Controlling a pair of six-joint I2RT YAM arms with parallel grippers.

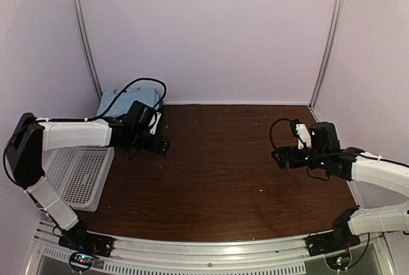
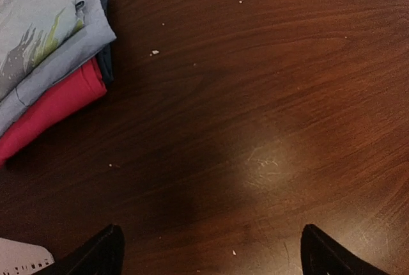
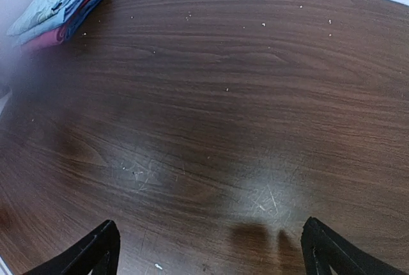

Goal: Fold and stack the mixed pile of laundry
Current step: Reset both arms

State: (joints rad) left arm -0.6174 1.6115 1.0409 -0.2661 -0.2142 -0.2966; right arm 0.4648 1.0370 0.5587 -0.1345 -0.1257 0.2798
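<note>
From where I stand, the pile (image 2: pixel 45 45) lies ahead and to the left of the left gripper (image 1: pixel 155 144), near its fingers (image 2: pixel 96 254) but not touching them. It looks folded and squared. There are light blue garments on top, one with grey and pale green print, a red cloth (image 2: pixel 61 102) low in the layers, and a dark edge under that.

The left fingers are spread wide with nothing between them, only bare table (image 2: pixel 268 109) beneath. The right gripper (image 1: pixel 281 157) is likewise spread and empty. The pile is well apart from it, far ahead and off to the left of its fingers (image 3: pixel 89 252). A white basket (image 1: pixel 77 172) sits behind and to the left of the left fingers.

I'd judge the cloth light, soft and limp. It won't hold a shape when lifted, and the layers will likely slide over one another. The safest hold would be a deep pinch on the folded edge facing the left fingers, catching every layer. A lone corner would likely peel just the top garment open.
</note>
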